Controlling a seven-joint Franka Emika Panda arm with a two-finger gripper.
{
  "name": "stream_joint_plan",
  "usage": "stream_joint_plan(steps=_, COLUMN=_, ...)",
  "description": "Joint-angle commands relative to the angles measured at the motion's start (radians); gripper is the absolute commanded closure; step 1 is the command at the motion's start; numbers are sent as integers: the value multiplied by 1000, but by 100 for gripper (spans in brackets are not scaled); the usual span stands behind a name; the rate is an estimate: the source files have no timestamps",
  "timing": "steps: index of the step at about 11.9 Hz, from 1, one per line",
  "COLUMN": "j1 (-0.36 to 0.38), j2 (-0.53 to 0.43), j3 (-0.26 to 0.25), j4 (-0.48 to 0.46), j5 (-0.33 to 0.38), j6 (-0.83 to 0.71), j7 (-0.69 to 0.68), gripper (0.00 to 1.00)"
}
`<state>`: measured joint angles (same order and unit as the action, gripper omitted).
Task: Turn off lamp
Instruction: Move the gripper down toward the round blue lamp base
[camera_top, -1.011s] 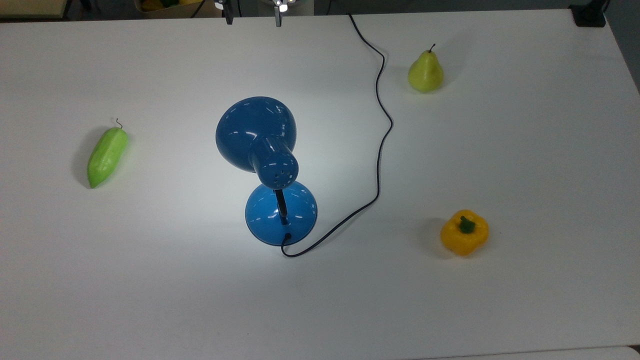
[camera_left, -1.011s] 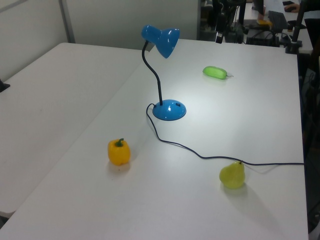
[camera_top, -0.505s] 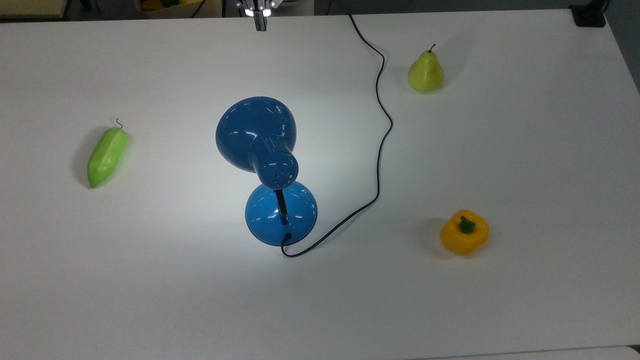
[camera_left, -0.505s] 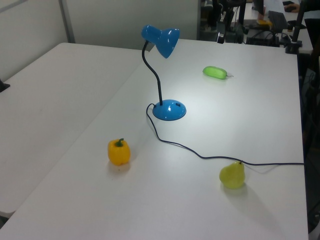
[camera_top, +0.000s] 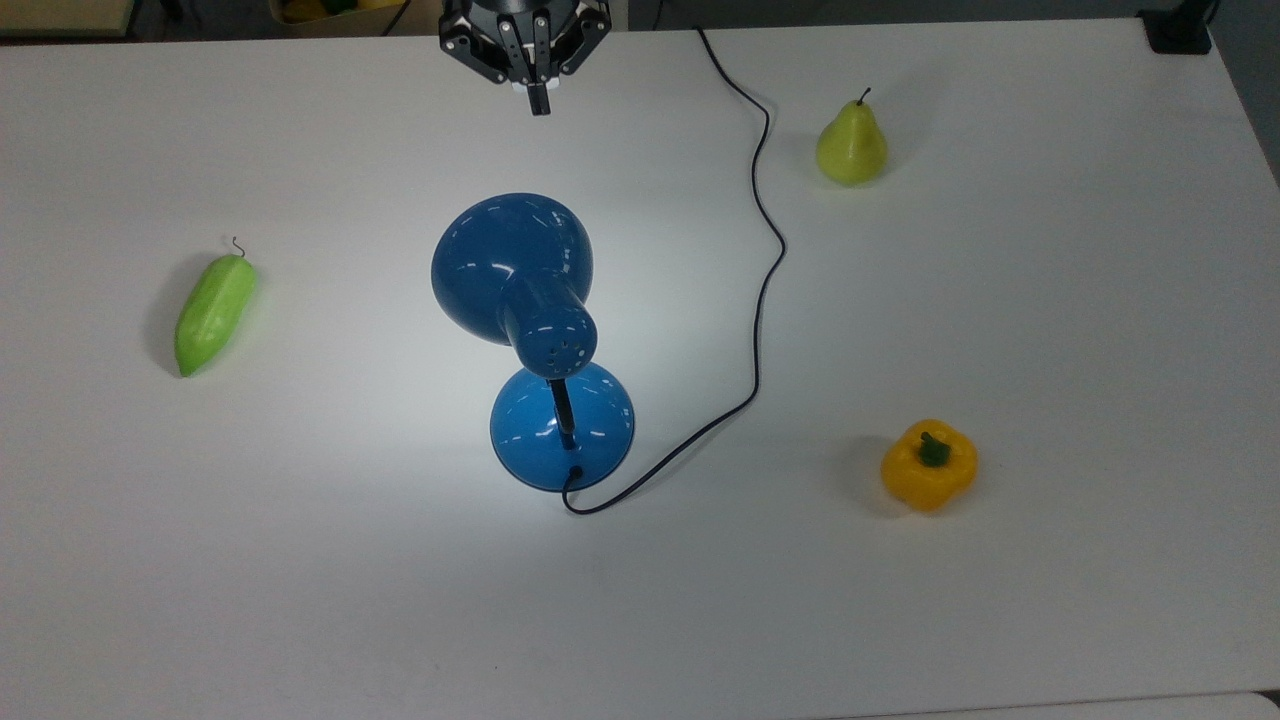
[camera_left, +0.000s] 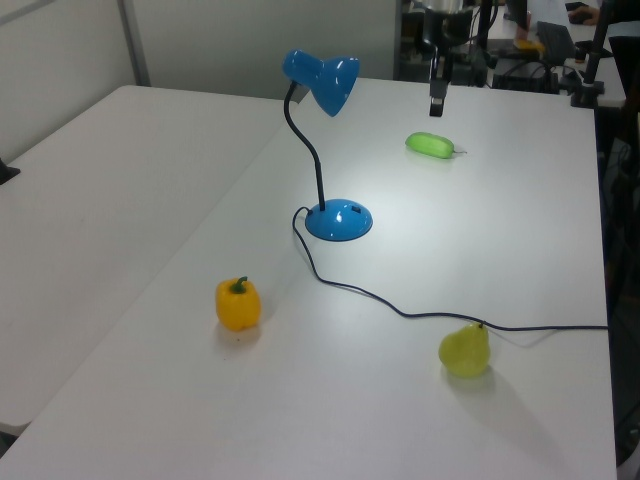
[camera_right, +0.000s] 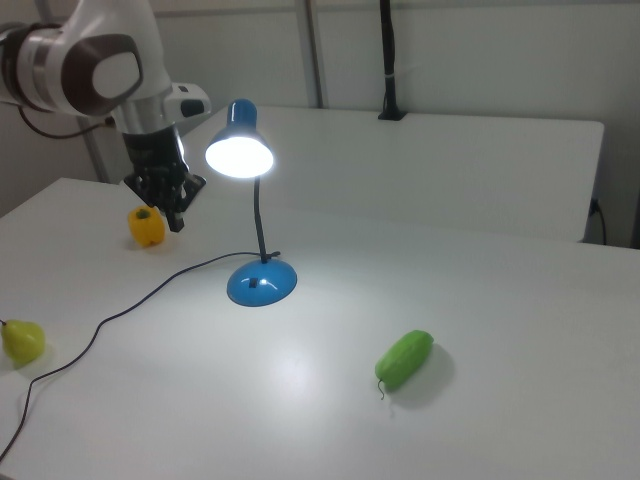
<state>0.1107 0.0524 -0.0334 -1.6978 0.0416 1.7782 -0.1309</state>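
Jaws pressed together, empty, above the far table edge, well apart from the lit lamp.

Jaws (camera_top: 539, 103) hung closed with nothing between them; the lamp (camera_top: 535, 330) stood below and ahead of them on the table (camera_top: 1050, 320), shade glowing. Its glossy shell was judged slippery, the gooseneck (camera_left: 310, 150) bendable, the whole light and top-heavy. A dark switch-like mark on the base (camera_right: 260, 284) was judged the contact point: press straight down, no grasp. Cord (camera_top: 765, 270) trailed aside.

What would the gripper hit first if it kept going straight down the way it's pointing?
Probably bare table: the gripper points down, clear of the lamp, though depth is unclear.
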Motion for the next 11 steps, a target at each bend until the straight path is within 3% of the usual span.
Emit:
stream_joint_plan(steps=1, j1=3, j2=26, j3=1, j4=-110, j5=1, j6=189, j7=-33, gripper=100)
stream_joint_plan(steps=7, j1=14, j2=121, j3=1, j4=-249, j5=-39, j6=574, j7=-35, gripper=100)
stream_joint_plan(steps=11, j1=12, j2=214, j3=1, j4=-256, j5=-39, j6=782, j7=-35, gripper=100)
